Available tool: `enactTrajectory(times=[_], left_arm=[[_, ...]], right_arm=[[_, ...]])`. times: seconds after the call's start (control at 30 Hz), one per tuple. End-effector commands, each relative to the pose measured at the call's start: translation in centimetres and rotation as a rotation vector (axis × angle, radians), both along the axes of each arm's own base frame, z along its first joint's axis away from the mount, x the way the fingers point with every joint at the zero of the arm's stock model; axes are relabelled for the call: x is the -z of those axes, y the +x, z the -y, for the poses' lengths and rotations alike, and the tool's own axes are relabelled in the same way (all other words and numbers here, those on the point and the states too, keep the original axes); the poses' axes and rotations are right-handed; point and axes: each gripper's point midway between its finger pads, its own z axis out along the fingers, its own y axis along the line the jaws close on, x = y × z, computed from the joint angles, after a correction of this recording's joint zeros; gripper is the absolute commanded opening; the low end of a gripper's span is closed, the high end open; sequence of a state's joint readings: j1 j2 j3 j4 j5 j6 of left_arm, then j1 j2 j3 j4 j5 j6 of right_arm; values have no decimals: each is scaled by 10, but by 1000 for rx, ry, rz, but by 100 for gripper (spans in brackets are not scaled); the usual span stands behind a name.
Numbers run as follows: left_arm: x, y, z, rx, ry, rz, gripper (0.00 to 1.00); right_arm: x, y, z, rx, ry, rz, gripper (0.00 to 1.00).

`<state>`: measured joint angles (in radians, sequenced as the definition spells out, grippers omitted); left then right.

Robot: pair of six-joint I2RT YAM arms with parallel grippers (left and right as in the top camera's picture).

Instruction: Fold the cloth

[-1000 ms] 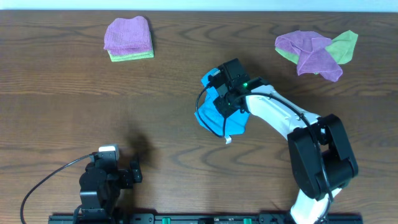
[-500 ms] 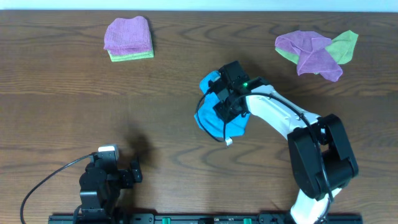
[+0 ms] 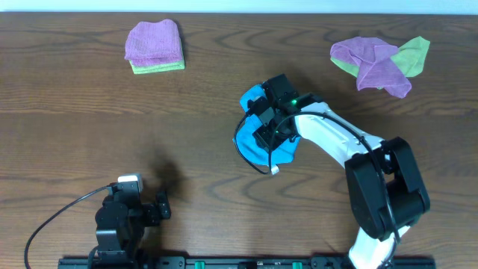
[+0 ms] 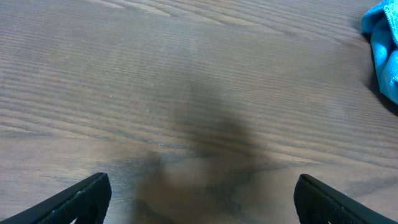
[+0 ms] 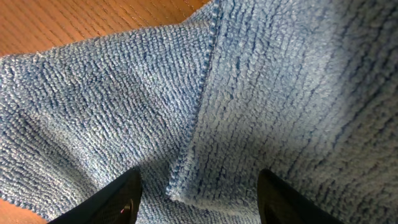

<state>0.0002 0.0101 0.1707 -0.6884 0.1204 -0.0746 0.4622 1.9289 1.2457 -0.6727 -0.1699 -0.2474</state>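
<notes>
The sky-blue cloth (image 3: pixel 250 143) lies bunched near the middle of the table, partly folded over itself, with a white tag at its lower edge. My right gripper (image 3: pixel 267 128) hangs right over it, open. In the right wrist view the cloth (image 5: pixel 261 81) fills the frame, and a hemmed corner of its upper layer lies between the spread fingers (image 5: pixel 198 198). My left gripper (image 3: pixel 153 211) rests open and empty at the front left of the table; its fingers (image 4: pixel 199 199) frame bare wood, and the cloth's edge (image 4: pixel 384 43) shows at the far right.
A folded stack of purple on light green cloths (image 3: pixel 154 46) sits at the back left. A loose heap of purple and light green cloths (image 3: pixel 379 63) lies at the back right. The wooden table (image 3: pixel 89 127) spreads around them.
My right gripper has shifted slightly toward the front over the cloth. The left arm has not moved.
</notes>
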Motion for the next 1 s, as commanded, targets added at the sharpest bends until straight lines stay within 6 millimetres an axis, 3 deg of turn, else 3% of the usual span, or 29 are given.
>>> enactTrajectory(times=[0.0, 0.43, 0.63, 0.67, 0.8, 0.97], left_arm=[[3, -1, -1, -4, -3, -6, 95], [3, -1, -1, -4, -3, -6, 95], [3, -1, 0, -11, -14, -7, 95], [3, -1, 0, -12, -15, -7, 95], [3, -1, 0, -15, -21, -7, 95], [3, -1, 2, -118, -186, -21, 95]], right_arm=[[5, 1, -2, -30, -14, 4, 61], [15, 8, -3, -31, -18, 15, 42], [13, 18, 0, -17, -35, 60, 3], [11, 19, 0, -5, -37, 68, 1], [-12, 27, -3, 29, -3, 121, 1], [-66, 57, 15, 171, -42, 326, 1]])
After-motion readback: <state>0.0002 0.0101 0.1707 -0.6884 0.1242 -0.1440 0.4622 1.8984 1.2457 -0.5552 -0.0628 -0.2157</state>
